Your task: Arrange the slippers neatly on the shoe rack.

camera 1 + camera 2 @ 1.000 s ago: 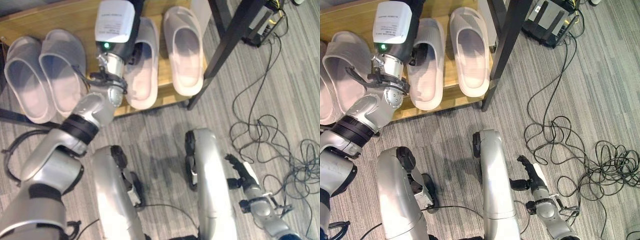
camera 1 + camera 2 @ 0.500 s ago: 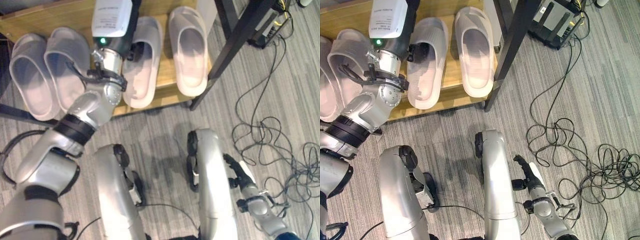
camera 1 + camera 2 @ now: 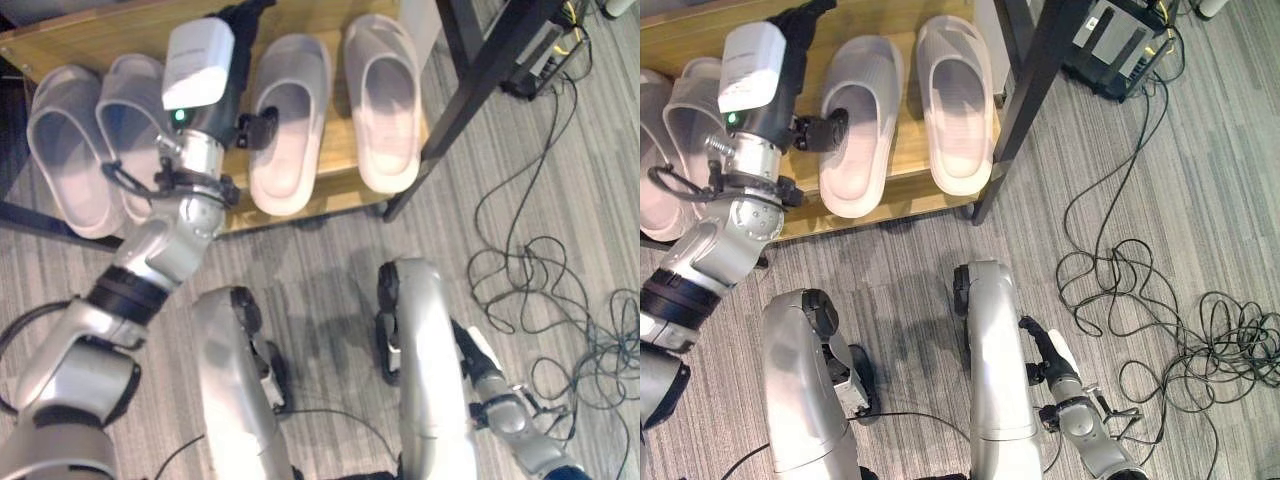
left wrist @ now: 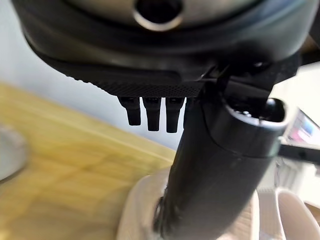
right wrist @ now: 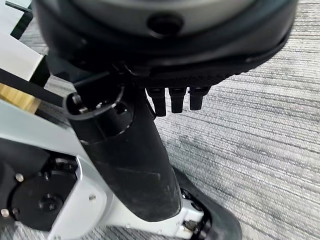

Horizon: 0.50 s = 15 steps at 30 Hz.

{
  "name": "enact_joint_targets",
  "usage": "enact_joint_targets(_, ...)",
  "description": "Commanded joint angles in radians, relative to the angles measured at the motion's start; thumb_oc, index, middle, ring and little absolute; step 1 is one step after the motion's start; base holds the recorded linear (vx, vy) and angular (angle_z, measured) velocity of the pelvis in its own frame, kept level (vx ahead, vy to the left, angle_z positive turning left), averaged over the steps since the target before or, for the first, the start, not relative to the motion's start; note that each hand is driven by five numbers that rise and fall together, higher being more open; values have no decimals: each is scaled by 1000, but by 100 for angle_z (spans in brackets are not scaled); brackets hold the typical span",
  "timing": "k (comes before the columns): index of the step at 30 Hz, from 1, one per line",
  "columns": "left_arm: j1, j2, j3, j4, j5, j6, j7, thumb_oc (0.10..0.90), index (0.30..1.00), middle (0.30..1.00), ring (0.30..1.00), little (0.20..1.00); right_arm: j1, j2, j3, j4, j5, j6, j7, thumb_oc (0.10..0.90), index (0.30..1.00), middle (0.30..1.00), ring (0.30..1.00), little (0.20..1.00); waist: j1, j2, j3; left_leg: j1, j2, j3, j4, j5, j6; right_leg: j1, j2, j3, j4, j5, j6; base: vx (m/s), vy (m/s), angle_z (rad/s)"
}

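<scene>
four slippers [image 3: 288,120] in row on shoe rack [image 3: 330,200]; left hand [image 3: 245,125] over middle, fingers straight, thumb touching third slipper; right hand [image 3: 1045,355] idle low; next: nudge it square

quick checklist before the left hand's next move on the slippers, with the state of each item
1. Four pale grey slippers on the wooden shoe rack: ok.
2. Right pair side by side, toes same way: ok.
3. Left pair evenly lined up: cannot tell, the arm covers part.
4. Left robot hand holding nothing: ok, fingers straight over the rack.
5. Right robot hand out of the way: ok, low over the grey floor.
</scene>
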Motion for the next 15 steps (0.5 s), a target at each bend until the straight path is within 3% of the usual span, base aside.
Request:
enact_joint_targets(1,-51,91,152,-110,-63,-87,81,800,900,900,900,900,25,-15,-57,-90,-24,-36,-31,800,900,900,900,900,14,46,-28,14,-89,-149,-21,65,85,79,-42,63,-14,-69,-41,0,0,0)
enact_joint_targets(5,24,111,224,-205,-156,-133,98,800,900,900,900,900,16,-6,-54,-87,-17,-32,-32,800,900,900,900,900,23,51,-28,14,-91,-149,-23,67,82,79,-40,69,-9,-66,-42,8,3,3)
enact_joint_targets(7,75,126,268,-293,-296,-207,59,800,900,900,900,900,15,6,-56,-85,-15,-26,-30,800,900,900,900,900,27,57,-28,14,-90,-151,-20,64,81,79,-41,71,-6,-63,-43,12,12,5)
enact_joint_targets(11,130,157,295,-348,-496,-279,31,800,900,900,900,900,19,13,-56,-82,-16,-18,-28,800,900,900,900,900,34,64,-28,14,-89,-154,-19,64,79,79,-40,74,-10,-58,-44,0,0,0)
enact_joint_targets(15,179,203,309,-360,-587,-299,-5,800,900,900,900,900,29,13,-58,-80,-13,-13,-24,800,900,900,900,900,38,68,-28,14,-88,-154,-21,64,75,79,-38,78,-10,-53,-45,0,0,0)
